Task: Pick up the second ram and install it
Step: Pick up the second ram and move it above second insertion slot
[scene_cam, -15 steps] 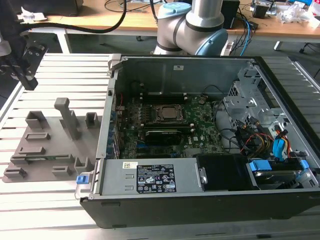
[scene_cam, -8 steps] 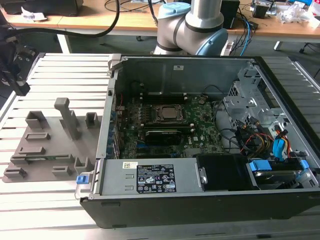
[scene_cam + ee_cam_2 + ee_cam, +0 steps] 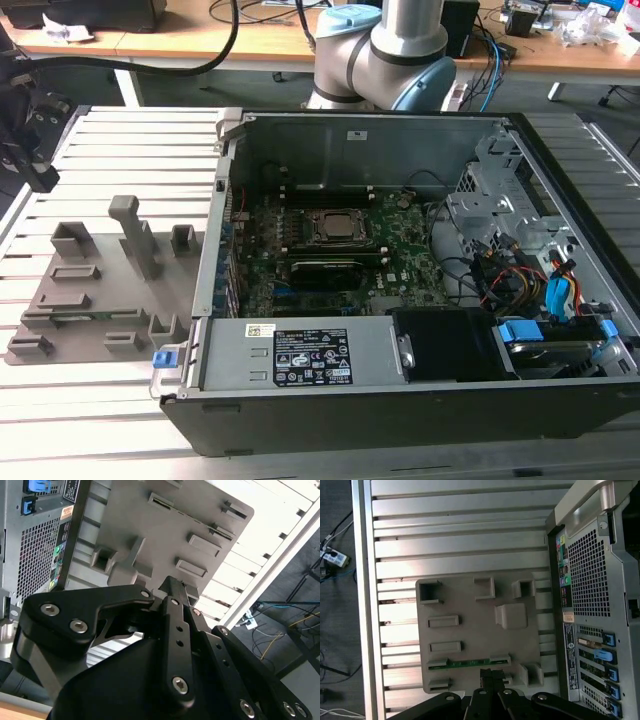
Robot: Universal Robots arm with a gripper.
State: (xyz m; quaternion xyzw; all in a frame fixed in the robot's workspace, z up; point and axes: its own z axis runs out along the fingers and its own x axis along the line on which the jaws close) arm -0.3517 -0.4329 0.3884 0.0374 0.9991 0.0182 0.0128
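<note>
The second ram (image 3: 467, 663) is a thin green stick standing on edge in a long slot of the grey holder tray (image 3: 470, 625). In the exterior view its green edge (image 3: 85, 318) shows near the tray's (image 3: 100, 290) front. My gripper (image 3: 492, 675) hangs above the tray, high above the stick, with its black fingers drawn together and nothing between them. In the exterior view the gripper (image 3: 42, 183) is at the far left, high over the table. In the second wrist view its tips (image 3: 172, 584) point at the tray (image 3: 150, 535).
The open computer case (image 3: 350, 350) lies to the exterior view's right of the tray, with the green motherboard (image 3: 400, 240) inside. Its perforated rear panel (image 3: 590, 580) stands right beside the tray. The ribbed metal table (image 3: 460, 535) ends at an edge with cables on the floor beyond.
</note>
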